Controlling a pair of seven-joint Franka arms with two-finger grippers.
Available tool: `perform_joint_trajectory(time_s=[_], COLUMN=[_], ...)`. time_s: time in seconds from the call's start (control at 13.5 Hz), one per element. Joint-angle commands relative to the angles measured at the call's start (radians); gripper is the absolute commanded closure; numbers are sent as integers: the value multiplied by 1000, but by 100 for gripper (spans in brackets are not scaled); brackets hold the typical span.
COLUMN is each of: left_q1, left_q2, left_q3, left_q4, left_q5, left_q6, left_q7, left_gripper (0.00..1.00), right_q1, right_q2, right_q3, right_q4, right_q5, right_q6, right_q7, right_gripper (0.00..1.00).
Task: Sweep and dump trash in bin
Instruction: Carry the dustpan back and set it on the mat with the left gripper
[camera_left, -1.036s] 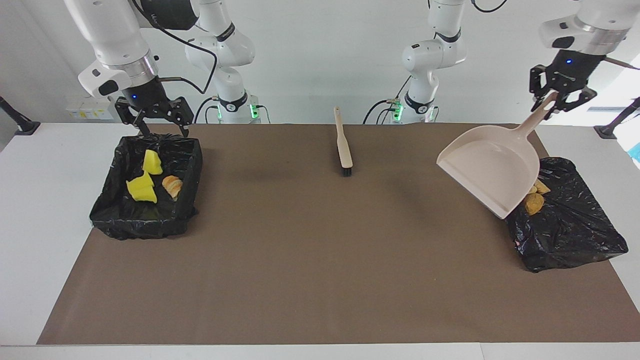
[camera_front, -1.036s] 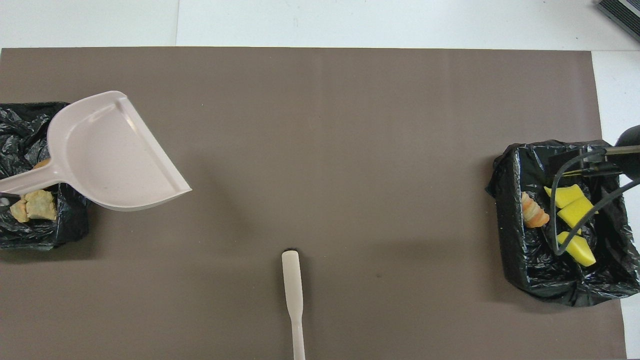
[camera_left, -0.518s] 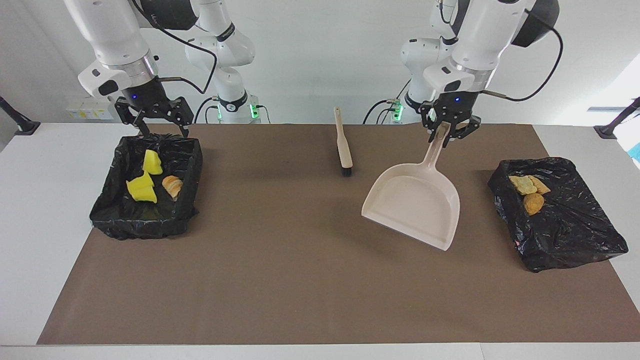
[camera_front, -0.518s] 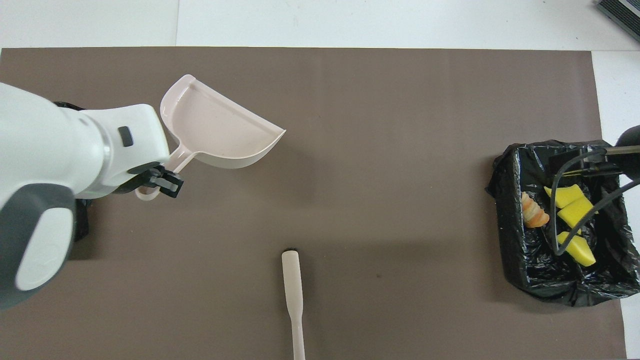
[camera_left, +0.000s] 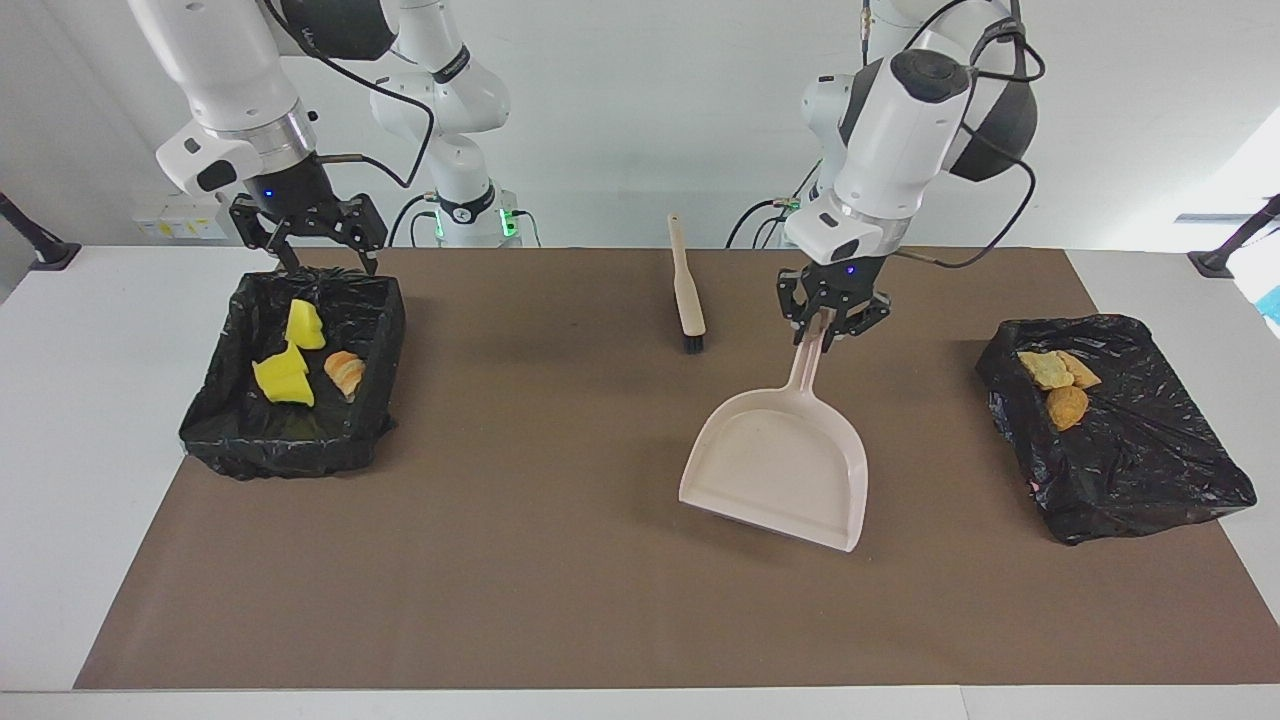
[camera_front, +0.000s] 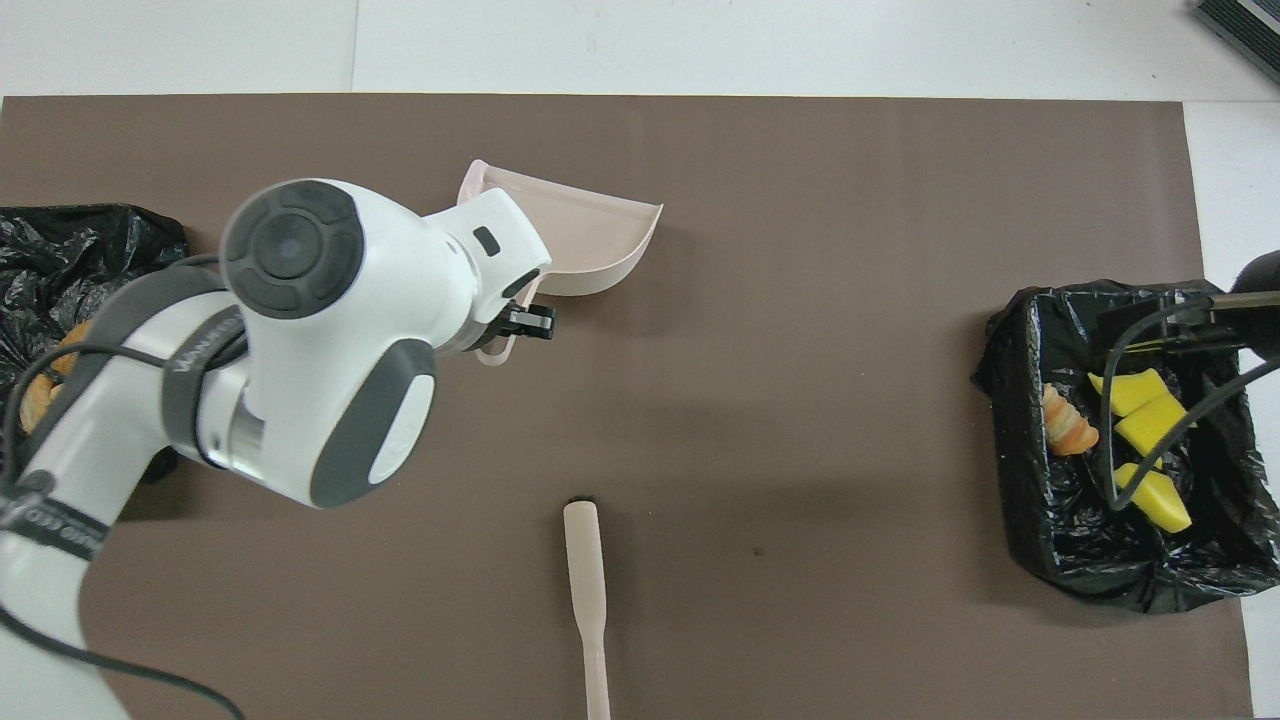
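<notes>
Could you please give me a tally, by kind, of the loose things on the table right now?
Yellow sponge wedges: 3
Bread-like lumps: 4
Black-lined bins: 2
Beige dustpan: 1
Brush: 1
Total: 11

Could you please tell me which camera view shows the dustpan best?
The facing view: the whole dustpan shows, from scoop to handle, held by the left gripper. In the overhead view the left arm hides part of it.
</notes>
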Motion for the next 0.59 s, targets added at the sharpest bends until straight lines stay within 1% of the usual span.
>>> perform_joint_trajectory(time_s=[0.0,0.07,0.15,0.22,0.37,0.52], left_q1=[-48,-54,-74,-81,-94,-94], left_q2=[8,3,-3,-3,-12,-15], left_q3=[21,21,21,21,21,21], left_q4=[-96,-128,-148,-162,-203,-211], left_q5=[-13,-13,-14,-13,-13,-13], left_q6=[115,120,125,125,129,151], left_q7=[-65,-67,-102,-178,-220,-292], left_gripper=[100,100,100,100,100,100], right_q1=[-7,-7,-8,-7,-7,-7], right_q2=[-11,-11,-11,-11,-11,-11], right_q3=[4,4,4,4,4,4], right_q4=[-17,-17,-18,-18,-18,-18], right_q5=[-4,-6,-4,-4,-4,-6], right_q6=[16,16,16,16,16,16], right_q7=[2,2,2,2,2,2], right_gripper=[0,0,0,0,0,0])
